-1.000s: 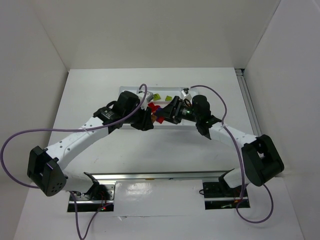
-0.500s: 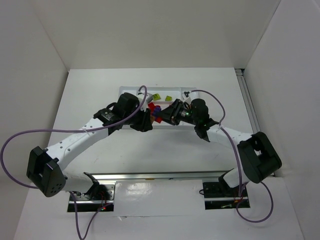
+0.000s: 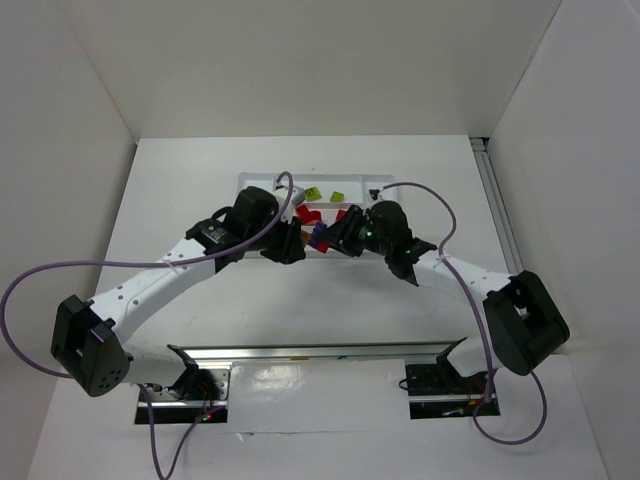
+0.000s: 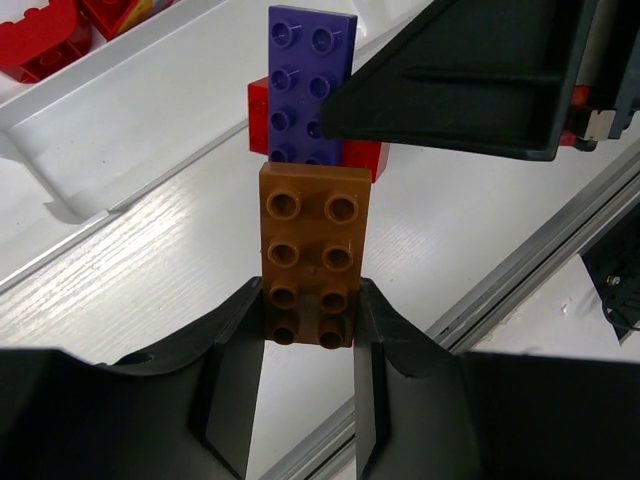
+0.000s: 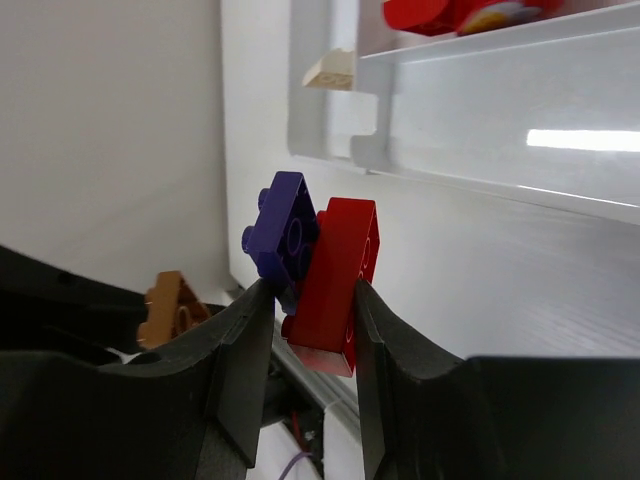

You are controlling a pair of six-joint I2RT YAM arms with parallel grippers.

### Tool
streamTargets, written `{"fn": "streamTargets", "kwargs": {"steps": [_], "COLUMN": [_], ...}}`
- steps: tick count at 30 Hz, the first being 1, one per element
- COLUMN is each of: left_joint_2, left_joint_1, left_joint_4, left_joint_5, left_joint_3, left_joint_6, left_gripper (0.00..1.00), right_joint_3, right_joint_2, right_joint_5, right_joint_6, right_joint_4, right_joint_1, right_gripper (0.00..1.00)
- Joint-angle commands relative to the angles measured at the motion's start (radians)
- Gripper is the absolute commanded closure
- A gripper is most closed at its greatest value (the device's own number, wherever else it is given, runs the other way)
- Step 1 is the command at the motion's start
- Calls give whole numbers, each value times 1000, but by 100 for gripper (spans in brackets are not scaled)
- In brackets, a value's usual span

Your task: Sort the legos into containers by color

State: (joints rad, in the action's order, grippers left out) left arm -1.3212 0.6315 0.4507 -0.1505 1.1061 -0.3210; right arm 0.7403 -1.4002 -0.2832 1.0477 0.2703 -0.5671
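Top external view: both grippers meet over the tray [image 3: 252, 181], by its near edge, mid-length.
Left gripper [image 4: 309, 312]: clamped on one orange-brown brick [image 4: 310, 250], held by its end.
Right gripper [image 5: 312, 298]: clamped on one red brick [image 5: 340, 275] with one purple plate [image 5: 285, 232] flat against it.
Gap: brown brick's far end is apart from the purple plate's end.
Lime green bricks [image 3: 313, 192]: two, compartment along the tray's far edge.
Tan brick [image 5: 330, 68]: one, in a compartment corner.
Loose red bricks [image 4: 35, 35]: two, in the next compartment.

Purple plate [image 5: 285, 235] pressed flat against red brick [image 5: 340, 280], brown brick [image 4: 310, 255] near, over white tray [image 4: 130, 130].
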Motion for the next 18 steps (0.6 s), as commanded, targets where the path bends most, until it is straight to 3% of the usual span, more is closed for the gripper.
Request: {"fn": "streamTargets", "kwargs": {"steps": [1, 4, 9, 18], "left_joint_2": [13, -9, -226, -507], "left_joint_1": [-16, -29, -38, -29], "left_joint_4": [-35, -35, 130, 149], "left_joint_5": [-4, 66, 264, 341], "left_joint_3": [34, 34, 248, 483], "left_joint_6": [-6, -24, -131, -184], "left_gripper": [100, 100, 100, 100], "right_joint_3": [22, 40, 63, 64], "right_joint_2": [62, 130, 268, 478], "right_joint_5": [99, 177, 361, 424], "right_joint_6": [-49, -93, -199, -264], "right_joint_4": [-80, -182, -364, -597], "right_joint_1": [-4, 22, 52, 210], "right_gripper": [88, 88, 88, 88]}}
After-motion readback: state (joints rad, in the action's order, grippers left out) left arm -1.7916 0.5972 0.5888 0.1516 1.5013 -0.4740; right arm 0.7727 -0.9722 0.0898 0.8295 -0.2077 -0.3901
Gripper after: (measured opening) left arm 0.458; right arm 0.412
